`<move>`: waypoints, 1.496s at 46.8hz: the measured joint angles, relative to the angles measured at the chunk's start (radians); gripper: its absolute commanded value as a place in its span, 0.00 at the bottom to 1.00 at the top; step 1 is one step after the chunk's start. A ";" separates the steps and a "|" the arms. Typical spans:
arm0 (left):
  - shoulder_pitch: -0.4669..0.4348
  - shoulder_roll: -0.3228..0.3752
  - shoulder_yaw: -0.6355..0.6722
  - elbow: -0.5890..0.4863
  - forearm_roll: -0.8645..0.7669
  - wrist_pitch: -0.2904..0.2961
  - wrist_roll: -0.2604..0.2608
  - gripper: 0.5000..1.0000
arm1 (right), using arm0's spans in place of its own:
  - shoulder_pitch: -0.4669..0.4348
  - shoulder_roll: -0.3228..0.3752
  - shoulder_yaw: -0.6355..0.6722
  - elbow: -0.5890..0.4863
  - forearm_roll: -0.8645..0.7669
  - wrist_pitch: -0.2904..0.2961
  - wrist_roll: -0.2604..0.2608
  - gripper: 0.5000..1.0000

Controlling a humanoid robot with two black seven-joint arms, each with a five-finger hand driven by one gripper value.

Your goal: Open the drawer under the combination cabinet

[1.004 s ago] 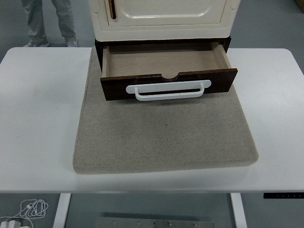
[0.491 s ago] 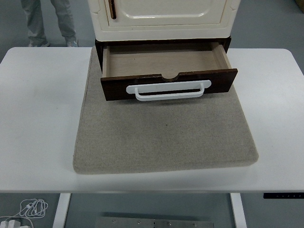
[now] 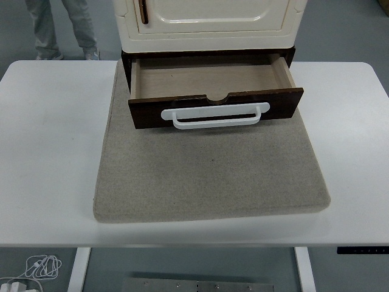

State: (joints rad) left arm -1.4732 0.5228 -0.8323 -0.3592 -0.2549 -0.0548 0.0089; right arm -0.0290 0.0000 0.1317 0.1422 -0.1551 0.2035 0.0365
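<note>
A cream cabinet (image 3: 209, 21) stands at the back of the table on a dark brown base. Its dark brown drawer (image 3: 152, 112) is pulled out toward me and shows an empty light wooden inside (image 3: 209, 78). A white bar handle (image 3: 215, 115) runs across the drawer front. Neither of my hands is in view.
The cabinet stands on a grey felt mat (image 3: 209, 173) on the white table (image 3: 48, 152). A person's legs (image 3: 61, 27) show at the top left behind the table. White cables (image 3: 36, 267) lie on the floor at the bottom left.
</note>
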 measured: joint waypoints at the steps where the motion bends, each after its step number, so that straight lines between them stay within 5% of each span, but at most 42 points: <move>1: 0.013 -0.010 0.000 0.010 -0.013 0.000 0.003 1.00 | 0.000 0.000 0.000 0.000 0.000 0.000 0.000 0.85; 30: 0.241 -0.224 -0.072 0.091 -0.224 -0.002 0.022 1.00 | -0.009 0.000 0.000 0.003 -0.003 0.012 0.000 0.85; 43: 0.298 -0.252 -0.140 0.091 -0.226 -0.002 0.025 1.00 | -0.022 0.000 -0.001 0.012 -0.007 0.014 -0.001 0.85; 51: 0.319 -0.260 -0.152 0.095 -0.229 -0.004 0.089 1.00 | -0.022 0.000 -0.001 0.012 -0.006 0.014 -0.001 0.85; 60: 0.348 -0.262 -0.183 0.097 -0.231 -0.006 0.093 1.00 | -0.022 0.000 -0.001 0.013 -0.006 0.015 -0.001 0.85; 70: 0.393 -0.278 -0.217 0.097 -0.230 -0.083 0.084 1.00 | -0.023 0.000 0.000 0.019 -0.003 0.030 -0.001 0.85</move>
State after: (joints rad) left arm -1.0800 0.2450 -1.0493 -0.2625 -0.4852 -0.1373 0.0927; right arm -0.0519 0.0000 0.1319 0.1615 -0.1582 0.2333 0.0353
